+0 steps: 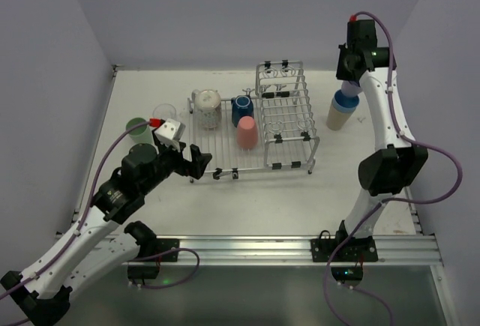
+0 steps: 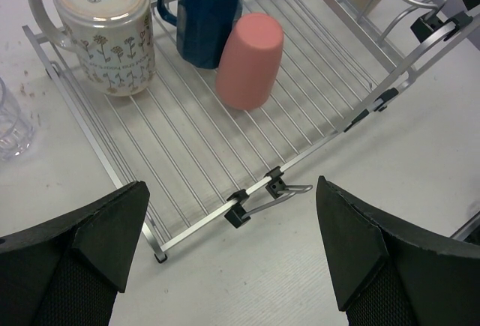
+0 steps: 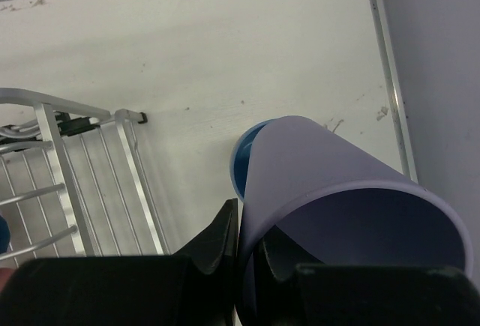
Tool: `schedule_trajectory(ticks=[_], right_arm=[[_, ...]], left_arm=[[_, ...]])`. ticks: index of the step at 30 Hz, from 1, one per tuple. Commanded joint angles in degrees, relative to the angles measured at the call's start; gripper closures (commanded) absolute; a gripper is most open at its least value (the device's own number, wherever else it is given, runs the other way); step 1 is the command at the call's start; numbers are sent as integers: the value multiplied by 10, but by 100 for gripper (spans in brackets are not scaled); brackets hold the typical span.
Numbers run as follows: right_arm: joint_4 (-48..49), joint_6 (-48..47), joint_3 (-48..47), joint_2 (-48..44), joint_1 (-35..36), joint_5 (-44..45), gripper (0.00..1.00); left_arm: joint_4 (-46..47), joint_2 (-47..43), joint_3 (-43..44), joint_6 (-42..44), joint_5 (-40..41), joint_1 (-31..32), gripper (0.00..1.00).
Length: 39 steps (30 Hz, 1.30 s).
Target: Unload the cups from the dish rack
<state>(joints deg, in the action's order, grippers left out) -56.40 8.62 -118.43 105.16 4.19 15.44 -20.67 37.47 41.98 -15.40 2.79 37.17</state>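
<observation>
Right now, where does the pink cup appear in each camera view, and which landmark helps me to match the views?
Top external: the pink cup stands upside down on the low half of the dish rack, near the picture's middle.
Left wrist: the pink cup is at upper middle, beside the dark blue mug.
Right wrist: I cannot make it out there.
Shared landmark: the dish rack, in all three views.

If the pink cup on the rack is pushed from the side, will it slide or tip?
Probably tip: the pink cup stands mouth-down on the thin wires of the dish rack, which may catch its rim. It looks like matte plastic, so likely light and not fragile. Once down, its tapered wall would probably roll in a curve.
</observation>
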Motion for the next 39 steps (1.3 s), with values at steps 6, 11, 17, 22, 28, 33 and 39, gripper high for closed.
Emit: schedule_trajectory(ticks=[6, 11, 17, 22, 28, 33, 39], right_arm=[[-26, -27, -26, 32, -8, -23, 100], [-27, -28, -33, 49, -12, -39, 100], [-27, -25, -43, 78, -22, -54, 100], [-27, -24, -42, 96, -28, -67, 100], [-26, -24, -35, 116, -31, -78, 100], [-11, -21, -15, 122, -32, -88, 96], [-6, -22, -25, 135, -32, -95, 72]], left_arm=[[7, -2, 1, 13, -9, 2, 0], [7, 1, 1, 13, -7, 2, 0], [5, 1, 0, 12, -3, 2, 0], [7, 8, 1, 12, -3, 2, 0], [9, 15, 1, 12, -3, 0, 0], [9, 19, 1, 12, -3, -2, 0], [9, 25, 1, 12, -3, -5, 0]])
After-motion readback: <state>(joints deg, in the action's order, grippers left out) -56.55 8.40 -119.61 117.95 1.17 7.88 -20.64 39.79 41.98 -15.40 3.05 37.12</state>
